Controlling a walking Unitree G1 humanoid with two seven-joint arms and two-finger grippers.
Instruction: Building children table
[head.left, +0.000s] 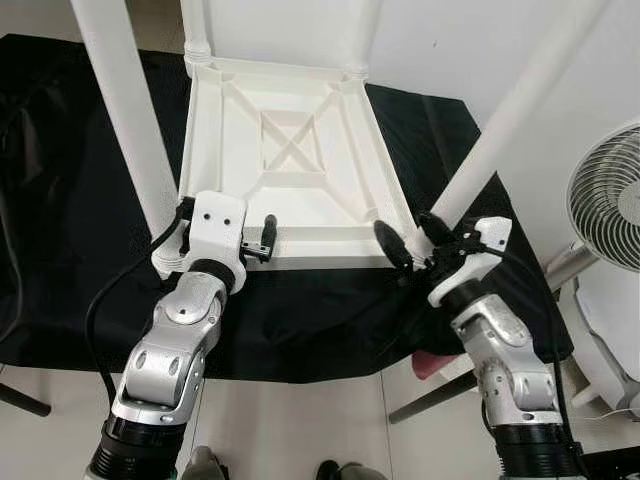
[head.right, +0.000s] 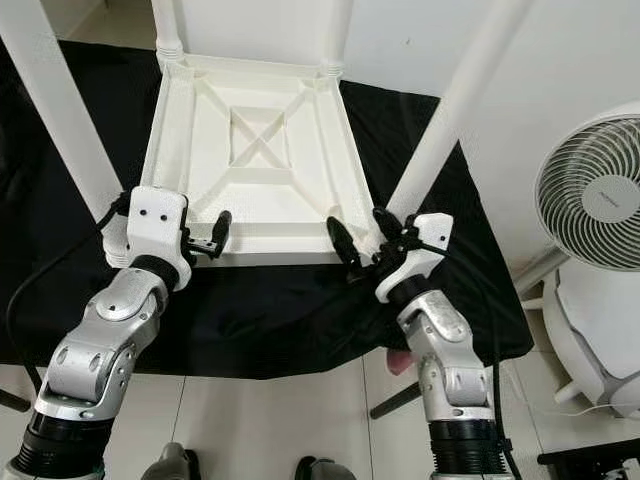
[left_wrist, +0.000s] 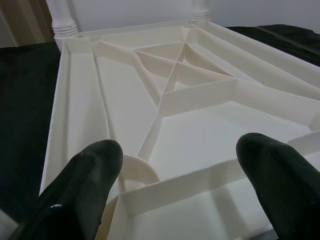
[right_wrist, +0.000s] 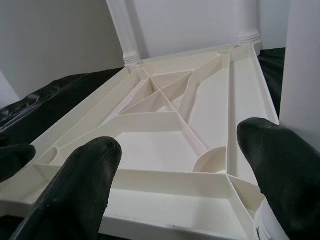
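On the black cloth: the white plastic table (head.left: 290, 165) lies upside down, its ribbed underside facing up, with an X-shaped brace in the middle square.
Cloth: a black sheet (head.left: 80, 200) spread under the table, reaching past it on both sides.
Legs: four white round legs stand up from the corners; the near left leg (head.left: 125, 110) and the near right leg (head.left: 520, 110) rise steeply toward the camera, the two far ones are seated at the far corners.
Left gripper (head.left: 262, 240): at the table's near left corner, just over the near rim, beside the foot of the near left leg. Its fingers (left_wrist: 85, 185) are spread apart and hold nothing; between them the left wrist view shows the ribs and a round socket wall.
Right gripper (head.left: 412, 242): at the near right corner, by the base of the near right leg. Its fingers (right_wrist: 85, 180) are spread wide, with nothing pinched; the leg stands just beside one fingertip in the right wrist view.
Fan (head.left: 610, 195): a white fan stands on the floor to the right, well apart from the table.
Floor (head.left: 300, 420): pale tiles below the cloth's near edge.
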